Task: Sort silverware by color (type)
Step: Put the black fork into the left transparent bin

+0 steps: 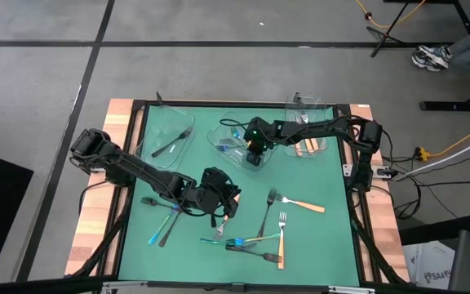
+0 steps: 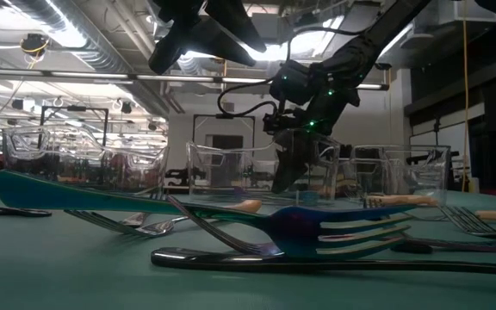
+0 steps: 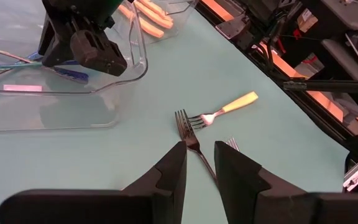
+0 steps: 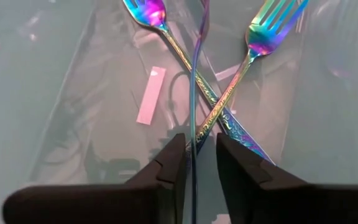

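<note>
- The right gripper [image 1: 255, 155] hangs over the middle clear tray [image 1: 219, 135] at the far side of the green mat [image 1: 333, 175].
- In its wrist view the right gripper [image 4: 196, 163] has its fingers [image 4: 166, 168] slightly parted around a thin iridescent utensil [image 4: 194, 93] that runs up between them; whether they pinch it or have let go, I cannot tell.
- Under it in that tray lie two iridescent forks, their handles crossed.
- The left gripper [image 1: 219, 196] hovers over the mat near the middle of the table.
- Its fingers [image 3: 166, 177] stand a little apart and hold nothing, with a dark fork [image 3: 188, 127] lying on the mat just ahead of them.
- A fork with a tan handle [image 3: 225, 109] lies touching tines with that dark fork.
- The far left tray [image 1: 178, 118] holds a dark fork [image 1: 170, 144].
- The far right tray [image 1: 325, 106] holds tan-handled pieces [image 1: 308, 145].
- More silverware lies loose at the near side of the mat: a blue-handled piece and two dark ones to the left and a crossed pile [image 1: 251, 241] in the middle.
</note>
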`<control>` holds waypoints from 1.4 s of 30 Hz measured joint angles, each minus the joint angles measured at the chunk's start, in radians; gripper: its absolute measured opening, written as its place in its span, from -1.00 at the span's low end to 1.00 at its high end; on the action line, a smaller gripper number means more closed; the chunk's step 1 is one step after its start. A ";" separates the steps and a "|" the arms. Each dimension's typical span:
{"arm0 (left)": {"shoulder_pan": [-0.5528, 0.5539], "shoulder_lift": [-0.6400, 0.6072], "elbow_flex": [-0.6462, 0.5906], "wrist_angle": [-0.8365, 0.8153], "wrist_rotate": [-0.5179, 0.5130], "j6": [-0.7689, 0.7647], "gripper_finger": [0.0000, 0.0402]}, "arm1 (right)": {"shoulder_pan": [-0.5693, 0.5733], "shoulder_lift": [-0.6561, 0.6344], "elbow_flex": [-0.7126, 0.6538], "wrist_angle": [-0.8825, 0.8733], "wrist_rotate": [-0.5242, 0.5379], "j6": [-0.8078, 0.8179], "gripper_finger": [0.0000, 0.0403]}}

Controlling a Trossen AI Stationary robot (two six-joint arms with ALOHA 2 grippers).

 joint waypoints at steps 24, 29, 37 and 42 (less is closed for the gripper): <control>0.000 0.000 0.000 -0.008 0.214 0.000 -0.62 | 0.000 -0.003 0.000 0.011 -0.001 0.001 -0.61; 0.001 0.000 0.000 -0.010 0.213 -0.037 -0.62 | 0.000 -0.023 -0.001 0.002 -0.011 0.002 -0.61; 0.008 0.000 0.000 -0.167 0.211 -0.222 -0.62 | 0.000 -0.086 0.072 -0.092 -0.016 0.001 -0.61; 0.008 0.000 0.000 -0.286 0.210 -0.345 -0.62 | 0.001 -0.109 0.159 -0.215 -0.017 0.001 -0.61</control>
